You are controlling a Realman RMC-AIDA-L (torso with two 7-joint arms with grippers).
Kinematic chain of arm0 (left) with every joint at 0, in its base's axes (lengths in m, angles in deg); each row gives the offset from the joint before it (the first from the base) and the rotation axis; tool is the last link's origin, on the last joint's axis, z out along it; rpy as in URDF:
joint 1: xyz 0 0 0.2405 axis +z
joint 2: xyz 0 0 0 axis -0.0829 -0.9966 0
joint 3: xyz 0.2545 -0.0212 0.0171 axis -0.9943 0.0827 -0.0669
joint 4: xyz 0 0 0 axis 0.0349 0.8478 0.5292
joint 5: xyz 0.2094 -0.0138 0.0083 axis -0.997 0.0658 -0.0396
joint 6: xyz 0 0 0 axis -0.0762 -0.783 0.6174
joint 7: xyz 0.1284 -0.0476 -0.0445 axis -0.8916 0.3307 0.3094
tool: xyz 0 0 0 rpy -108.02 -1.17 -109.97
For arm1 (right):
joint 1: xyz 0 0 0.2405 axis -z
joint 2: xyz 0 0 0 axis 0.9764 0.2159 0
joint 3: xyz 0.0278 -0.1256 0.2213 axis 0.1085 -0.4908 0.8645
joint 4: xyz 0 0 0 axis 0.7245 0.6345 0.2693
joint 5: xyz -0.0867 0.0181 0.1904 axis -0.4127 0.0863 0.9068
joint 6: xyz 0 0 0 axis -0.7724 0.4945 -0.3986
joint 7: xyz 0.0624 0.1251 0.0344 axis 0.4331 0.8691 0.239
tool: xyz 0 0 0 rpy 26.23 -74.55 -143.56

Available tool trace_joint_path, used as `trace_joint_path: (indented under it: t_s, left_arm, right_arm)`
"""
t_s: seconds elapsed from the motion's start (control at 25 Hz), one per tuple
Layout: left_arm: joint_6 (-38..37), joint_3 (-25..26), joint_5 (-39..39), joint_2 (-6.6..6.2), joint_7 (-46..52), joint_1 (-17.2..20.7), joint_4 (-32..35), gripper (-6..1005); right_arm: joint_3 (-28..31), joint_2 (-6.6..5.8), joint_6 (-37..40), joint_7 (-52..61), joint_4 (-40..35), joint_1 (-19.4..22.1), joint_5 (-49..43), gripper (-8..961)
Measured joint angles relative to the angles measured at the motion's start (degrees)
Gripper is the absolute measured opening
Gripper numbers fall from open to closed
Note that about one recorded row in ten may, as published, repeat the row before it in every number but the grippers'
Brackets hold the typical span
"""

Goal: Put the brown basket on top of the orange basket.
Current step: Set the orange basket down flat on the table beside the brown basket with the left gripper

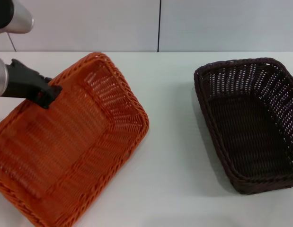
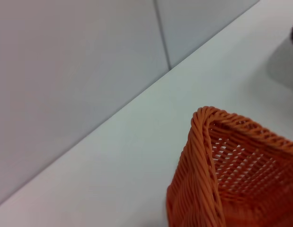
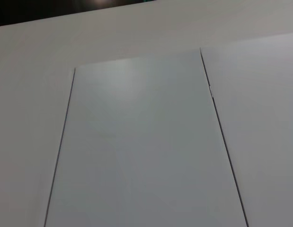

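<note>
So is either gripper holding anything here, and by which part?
The left gripper appears shut on the orange basket at its far left rim, tilting it. The brown basket sits untouched.

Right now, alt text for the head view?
The left gripper holds the orange basket by its far-left rim, tilting it up off the white table. The brown basket sits flat, apart, to the right.

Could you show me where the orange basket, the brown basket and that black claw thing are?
orange basket (image 1: 96, 111): head view, on its woven inner wall.
brown basket (image 1: 250, 137): head view, on its woven floor.
left gripper (image 1: 46, 94): head view, on its black tip at the orange basket's rim.
</note>
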Motion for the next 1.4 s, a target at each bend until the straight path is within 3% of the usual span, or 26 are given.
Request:
trace_joint_path:
  t_s: [0.36,0.68,0.76,1.4]
  left_arm:
    - [2.21,-0.69,5.57,0.03,-3.05,-2.11,-2.96,172]
    - [3.23,-0.7,6.03,-0.02,-4.21,-4.09,-3.31,171]
    - [4.23,-0.83,6.11,0.1,-5.66,-5.78,-2.94,171]
    - [3.37,-1.85,8.82,0.14,-9.11,-7.24,0.87,170]
  right_arm:
    - [0.46,0.0,1.3,0.0,0.03,0.75,0.0,822]
    - [0.52,0.0,1.91,0.0,0.3,1.48,0.0,822]
    - [0.54,0.0,1.98,0.0,0.28,1.57,0.0,822]
    - [0.55,0.0,2.79,-0.29,0.43,2.17,-0.4,822]
